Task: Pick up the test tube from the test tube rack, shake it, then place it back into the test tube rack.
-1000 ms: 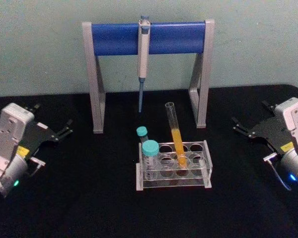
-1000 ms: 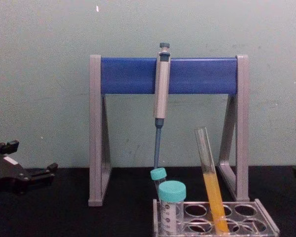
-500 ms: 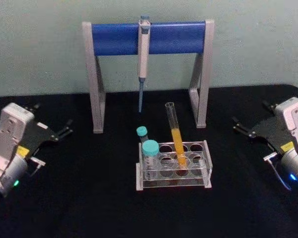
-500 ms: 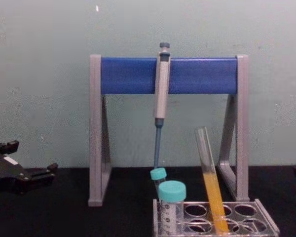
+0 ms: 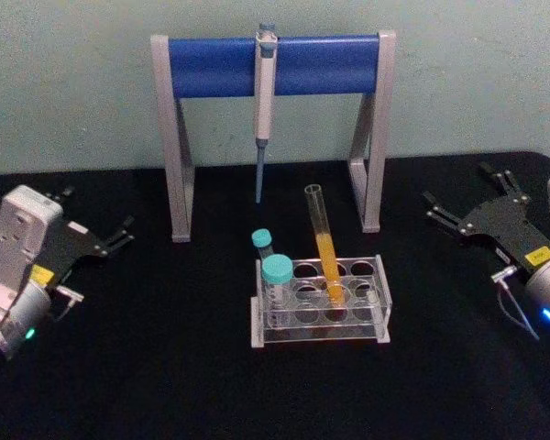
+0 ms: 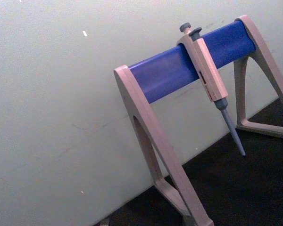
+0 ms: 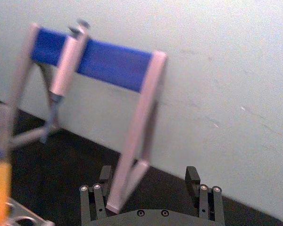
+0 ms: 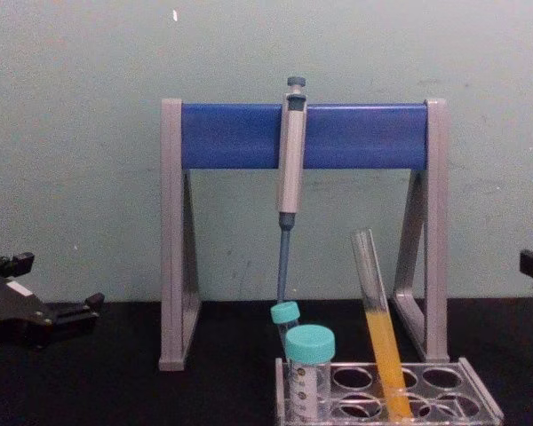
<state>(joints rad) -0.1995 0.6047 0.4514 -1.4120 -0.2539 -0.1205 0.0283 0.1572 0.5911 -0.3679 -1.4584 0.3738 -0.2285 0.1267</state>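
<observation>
Since half a second earlier, the right gripper [image 5: 456,183] had risen and turned at the right edge of the head view, and it also sat higher on the chest view's right edge. Everything else looked as before.

At the far left of the head view the left gripper [image 5: 99,209] lay low over the black table [image 5: 165,367], its fingers apart and holding nothing, well away from the work. Top centre stood the grey-and-blue pipette stand [image 5: 211,66] with a pipette [image 5: 264,92] hanging from its bar.

Below it, in the middle of the frame, sat the test tube rack [image 5: 321,332]. Two teal-capped tubes [image 5: 277,270] filled its left end. The test tube [image 5: 323,247] stood in a hole near the middle, leaning with its open mouth toward the upper left and with orange-yellow liquid in its lower half.

On the right, the right gripper's fingers were spread wide and empty, well apart from the tube. The right wrist view showed the same open claw [image 7: 146,188], with the tube at the left edge of that picture.

To my eye the tube would be light and stiff, but smooth, slippery and easily cracked. With no cap, hard shaking could slop the liquid out. The best hold looked to be the clear glass above the liquid and below the rim, pinched gently. It would need drawing out along its lean so that it did not lever against the hole.
</observation>
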